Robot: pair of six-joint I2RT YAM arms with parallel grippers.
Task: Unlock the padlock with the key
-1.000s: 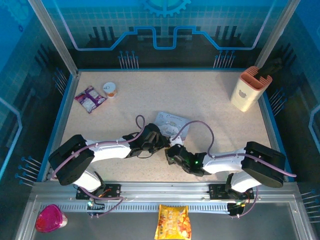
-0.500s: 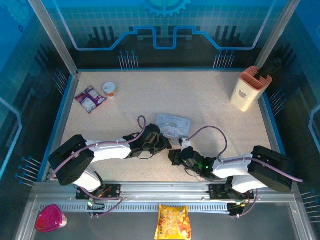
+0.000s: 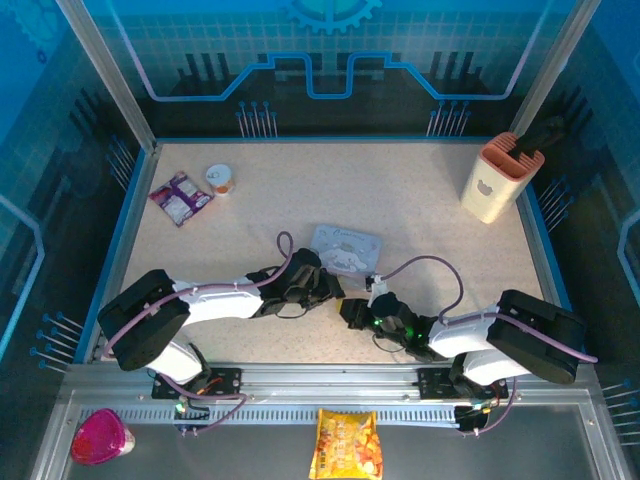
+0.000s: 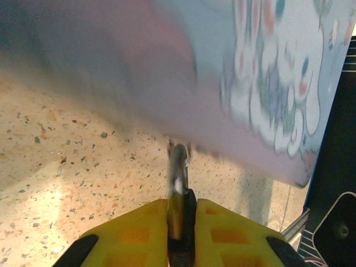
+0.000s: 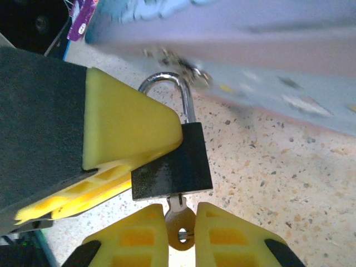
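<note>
Padlock (image 5: pixel 173 161) clamped by left gripper (image 4: pixel 181 204), key (image 5: pixel 180 229) (seated at its 6 o'clock) pinched by right gripper (image 5: pixel 179 208)

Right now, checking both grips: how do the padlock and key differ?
The padlock is a chunky black block; the key is slim bare metal. The left pincer clamps the padlock; the right pincer pinches the key's bow. Both are gripped, the key seated in the padlock.

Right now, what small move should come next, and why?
Probably rotate the right fingers to turn the key: it sits in the keyhole of the padlock, the left fingers clamp the body, and the visible leg of the shackle is seated.
</note>
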